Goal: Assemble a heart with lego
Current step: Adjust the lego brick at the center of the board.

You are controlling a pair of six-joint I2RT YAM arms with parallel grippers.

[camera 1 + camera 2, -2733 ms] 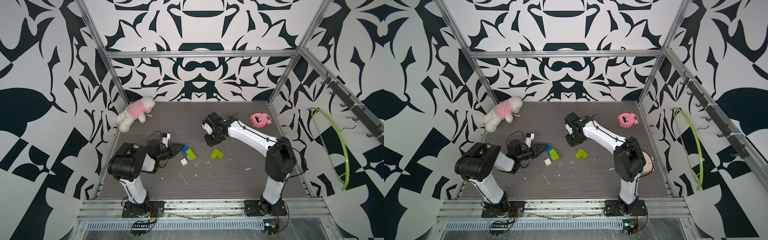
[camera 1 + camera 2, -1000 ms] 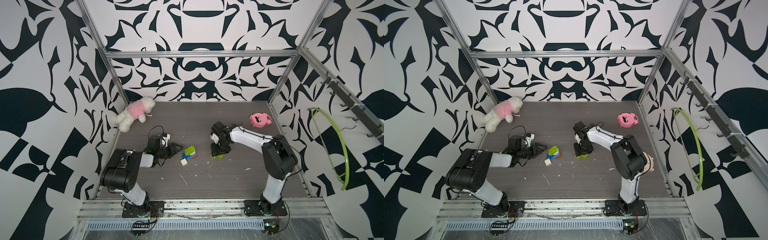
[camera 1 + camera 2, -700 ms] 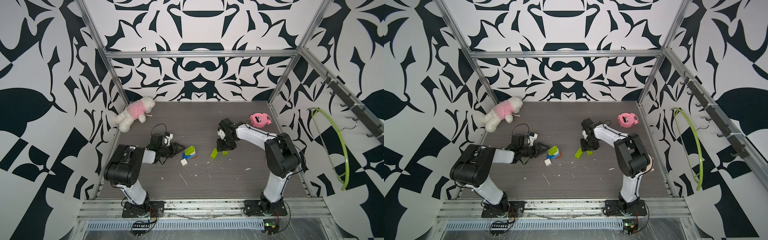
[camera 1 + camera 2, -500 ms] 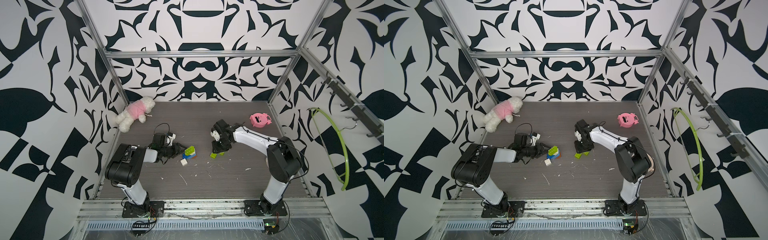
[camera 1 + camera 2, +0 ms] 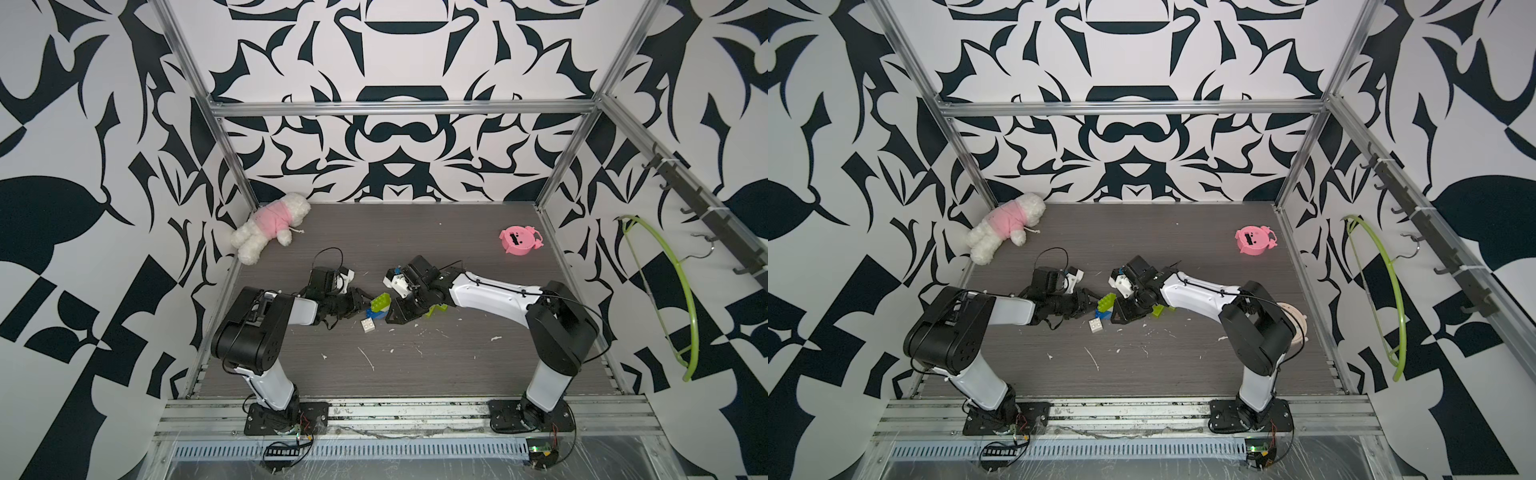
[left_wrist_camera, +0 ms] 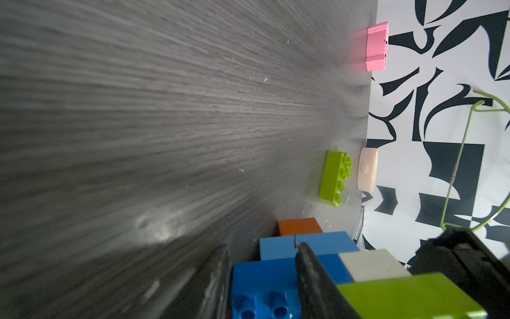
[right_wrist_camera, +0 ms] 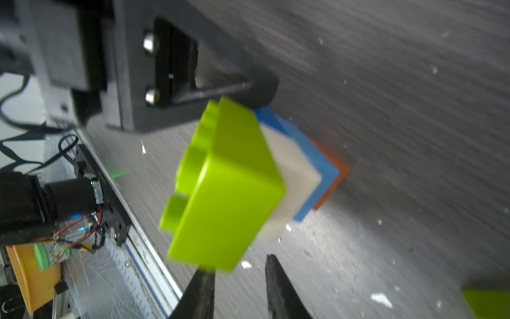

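Heart cluster (image 5: 380,302), lime/white/blue/orange layers, on table (image 5: 415,365); loose white brick (image 5: 368,325) just beside, lime brick (image 5: 436,309) nr.

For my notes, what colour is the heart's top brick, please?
Top brick: lime green, best in right wrist view.

Lime, white, blue, orange heart (image 7: 229,179)

A pink-and-white plush toy (image 5: 270,226) lies on the grey worktop (image 5: 415,232), well beyond the left claw (image 5: 359,301) toward the back corner. A round pink pig-faced toy (image 5: 518,239) sits well apart from the right claw (image 5: 394,318). White scraps (image 5: 365,357) are scattered near both claws.
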